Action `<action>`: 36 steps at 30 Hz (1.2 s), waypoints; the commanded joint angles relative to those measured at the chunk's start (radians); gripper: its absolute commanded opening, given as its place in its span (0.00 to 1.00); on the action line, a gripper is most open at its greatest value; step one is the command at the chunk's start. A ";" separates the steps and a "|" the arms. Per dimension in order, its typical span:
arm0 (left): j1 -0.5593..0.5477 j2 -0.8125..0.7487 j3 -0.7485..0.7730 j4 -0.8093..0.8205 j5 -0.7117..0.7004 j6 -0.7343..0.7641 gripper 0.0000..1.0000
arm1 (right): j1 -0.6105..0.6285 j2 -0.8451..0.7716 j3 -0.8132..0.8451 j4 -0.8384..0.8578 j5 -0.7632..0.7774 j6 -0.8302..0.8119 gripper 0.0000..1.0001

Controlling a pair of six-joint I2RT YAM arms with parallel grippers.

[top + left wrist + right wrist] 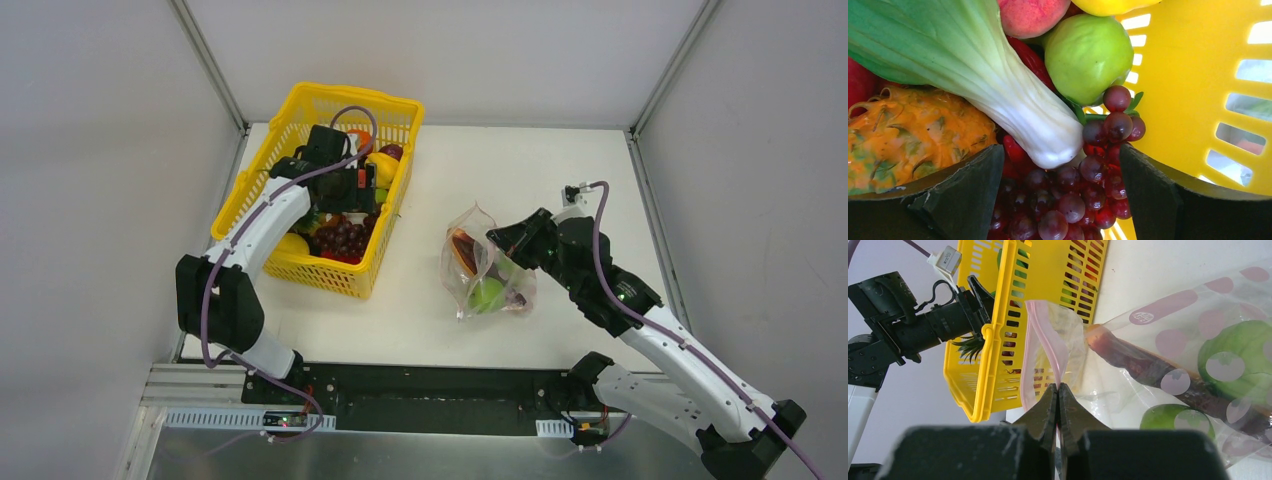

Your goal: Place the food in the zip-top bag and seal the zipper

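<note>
I see one white bench (420, 300) between grey walls (100, 150), one yellow basket (300, 105) and one zip-top bag (480, 265). The left claw (1060, 195) is spread over the grapes (1113, 125); the right claw (1058, 405) pinches the zipper (1054, 365).

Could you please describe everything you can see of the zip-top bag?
The zip-top bag is clear, crinkly plastic printed with pale pink dots, with a pink zipper strip along its mouth. It lies on the white table, right of the yellow basket, its mouth raised and apparently unsealed. The right gripper is shut on the mouth edge. Inside are green fruits and a long dark red item.
</note>
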 commanded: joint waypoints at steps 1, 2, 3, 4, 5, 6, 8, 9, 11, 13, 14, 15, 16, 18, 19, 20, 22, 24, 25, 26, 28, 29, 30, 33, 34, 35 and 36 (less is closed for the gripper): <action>0.024 0.004 0.025 -0.047 -0.085 0.024 0.85 | -0.002 -0.016 0.009 0.008 0.013 -0.002 0.02; 0.024 -0.001 0.020 -0.050 -0.108 0.024 0.85 | -0.001 -0.019 0.008 0.007 0.015 -0.003 0.02; 0.025 -0.014 0.008 -0.039 -0.129 0.027 0.85 | -0.002 -0.022 0.010 0.004 0.018 -0.007 0.03; 0.030 -0.027 0.000 -0.029 -0.128 0.029 0.86 | -0.002 -0.023 0.013 0.001 0.019 -0.010 0.02; 0.034 -0.040 -0.001 -0.023 -0.127 0.028 0.86 | -0.002 -0.023 0.017 -0.005 0.022 -0.012 0.03; 0.036 -0.052 0.006 -0.019 -0.131 0.027 0.87 | -0.002 -0.023 0.019 -0.006 0.028 -0.013 0.03; 0.042 -0.067 0.028 -0.011 -0.150 0.030 0.88 | -0.002 -0.023 0.019 -0.003 0.029 -0.011 0.03; 0.049 -0.069 0.042 -0.004 -0.151 0.031 0.89 | -0.002 -0.020 0.019 -0.001 0.029 -0.010 0.03; 0.070 -0.061 0.087 -0.003 -0.142 0.022 0.89 | -0.002 -0.012 0.020 0.003 0.024 -0.010 0.03; 0.085 -0.056 0.130 0.014 -0.133 0.006 0.88 | -0.002 -0.002 0.025 0.000 0.025 -0.012 0.03; 0.091 -0.059 0.147 0.030 -0.137 -0.002 0.88 | -0.002 0.003 0.029 -0.004 0.025 -0.014 0.03; 0.093 -0.063 0.160 0.047 -0.150 -0.011 0.89 | -0.002 0.006 0.032 -0.007 0.027 -0.016 0.03; 0.095 -0.063 0.175 0.063 -0.165 -0.023 0.90 | -0.002 0.007 0.033 -0.008 0.030 -0.016 0.03; 0.102 -0.047 0.210 0.083 -0.202 -0.052 0.92 | -0.002 0.009 0.030 -0.003 0.037 -0.016 0.03; 0.105 -0.032 0.229 0.097 -0.224 -0.064 0.93 | -0.002 0.012 0.030 0.000 0.040 -0.017 0.03; 0.110 -0.011 0.242 0.114 -0.245 -0.075 0.93 | -0.002 0.015 0.032 0.000 0.042 -0.020 0.03; 0.126 0.043 0.291 0.108 -0.255 -0.106 0.93 | -0.002 0.024 0.037 -0.003 0.044 -0.025 0.03; 0.137 0.089 0.321 0.105 -0.269 -0.121 0.92 | -0.002 0.030 0.036 -0.003 0.044 -0.028 0.03; 0.140 0.110 0.326 0.117 -0.267 -0.121 0.93 | -0.002 0.032 0.035 -0.002 0.048 -0.030 0.03; 0.145 0.132 0.337 0.120 -0.260 -0.121 0.92 | -0.002 0.033 0.034 -0.002 0.048 -0.031 0.04; 0.153 0.177 0.361 0.099 -0.255 -0.133 0.91 | -0.002 0.036 0.036 -0.001 0.045 -0.034 0.04; 0.156 0.188 0.368 0.092 -0.236 -0.131 0.87 | -0.001 0.036 0.035 -0.001 0.043 -0.034 0.04; 0.155 0.181 0.357 0.092 -0.223 -0.129 0.83 | -0.002 0.038 0.033 -0.001 0.044 -0.034 0.04; 0.156 0.070 0.187 0.281 -0.166 -0.126 0.87 | -0.002 0.041 0.033 -0.002 0.047 -0.037 0.04; 0.158 0.046 0.182 0.255 -0.165 -0.116 0.88 | -0.002 0.044 0.034 -0.002 0.047 -0.040 0.04; 0.158 0.028 0.197 0.203 -0.163 -0.102 0.88 | -0.002 0.047 0.034 -0.002 0.047 -0.041 0.04; 0.158 0.011 0.214 0.147 -0.147 -0.080 0.89 | -0.002 0.050 0.034 -0.001 0.048 -0.041 0.04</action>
